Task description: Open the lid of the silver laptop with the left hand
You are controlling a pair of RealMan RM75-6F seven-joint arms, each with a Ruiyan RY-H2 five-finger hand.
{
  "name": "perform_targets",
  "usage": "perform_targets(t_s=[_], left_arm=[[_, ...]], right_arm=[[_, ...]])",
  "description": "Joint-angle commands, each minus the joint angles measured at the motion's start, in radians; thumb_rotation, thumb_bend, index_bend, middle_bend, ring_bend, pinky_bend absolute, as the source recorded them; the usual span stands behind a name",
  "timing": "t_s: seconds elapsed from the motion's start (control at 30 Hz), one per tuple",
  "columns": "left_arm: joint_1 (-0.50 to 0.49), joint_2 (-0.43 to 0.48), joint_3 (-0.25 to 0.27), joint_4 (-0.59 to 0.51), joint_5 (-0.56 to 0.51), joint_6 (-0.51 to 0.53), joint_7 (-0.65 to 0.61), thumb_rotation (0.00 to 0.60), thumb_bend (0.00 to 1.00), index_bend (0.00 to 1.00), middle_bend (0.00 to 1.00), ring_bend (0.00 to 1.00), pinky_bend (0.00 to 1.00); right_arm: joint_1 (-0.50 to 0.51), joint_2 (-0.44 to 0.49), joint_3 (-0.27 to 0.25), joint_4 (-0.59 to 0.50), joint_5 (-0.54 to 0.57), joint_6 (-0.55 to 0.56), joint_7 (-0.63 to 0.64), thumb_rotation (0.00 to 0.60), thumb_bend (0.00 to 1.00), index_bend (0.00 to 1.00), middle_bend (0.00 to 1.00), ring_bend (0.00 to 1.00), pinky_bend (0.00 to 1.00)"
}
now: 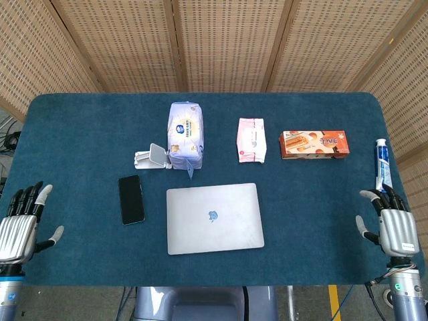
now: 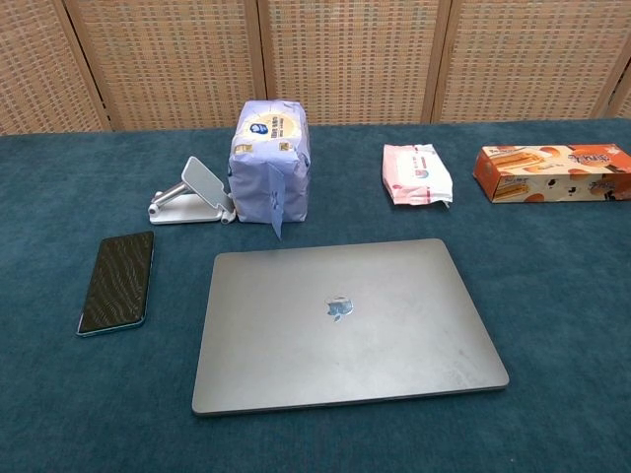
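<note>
The silver laptop (image 1: 214,218) lies closed and flat near the front middle of the table (image 1: 80,134), which has a blue-green cover. Its lid is down, with the logo facing up. The left hand (image 1: 20,227) is at the front left edge of the table, well apart from the laptop; its fingers are spread and it holds nothing. The right hand (image 1: 391,227) is at the front right edge, also with fingers apart and holding nothing. Only the head view shows the two hands. A black phone (image 1: 131,199) lies just to the left of the laptop. Behind it stand a white phone stand (image 1: 152,158) and a purple tissue pack (image 1: 185,131), touching each other. Further right are a pink packet (image 1: 251,140), an orange snack box (image 1: 313,144) and a toothpaste tube (image 1: 380,163) near the right hand.
</note>
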Motion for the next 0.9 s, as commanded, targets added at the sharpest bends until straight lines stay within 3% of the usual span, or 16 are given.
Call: perform_targets(t_s=[0.03,0.47,0.63,0.9], left_arm=[[-0.025,0.003,-0.001,-0.021,0.015,-0.029,0.021,0.553,0.29,0.0,0.0,0.0,0.0],[-0.214,-0.039,-0.045,-0.13,0.046,-0.25,0.15,0.553,0.19,0.0,0.0,0.0,0.0],[-0.319,-0.103,-0.065,-0.15,0.022,-0.384,0.223,0.551,0.17,0.0,0.0,0.0,0.0],[-0.442,-0.241,-0.083,-0.137,-0.039,-0.506,0.401,0.551,0.12,0.0,0.0,0.0,0.0]], right_arm=[[0.001,-0.002,0.0,0.001,0.0,-0.002,0.002,0.6,0.41,0.28,0.27,0.1,0.17],[0.005,-0.011,-0.009,-0.014,-0.006,-0.011,-0.015,0.6,0.41,0.28,0.26,0.1,0.17],[0.004,-0.008,-0.009,-0.037,0.004,-0.015,-0.042,0.6,0.41,0.28,0.25,0.09,0.17],[0.005,-0.004,-0.012,-0.062,0.007,-0.02,-0.065,0.6,0.41,0.28,0.24,0.09,0.17]])
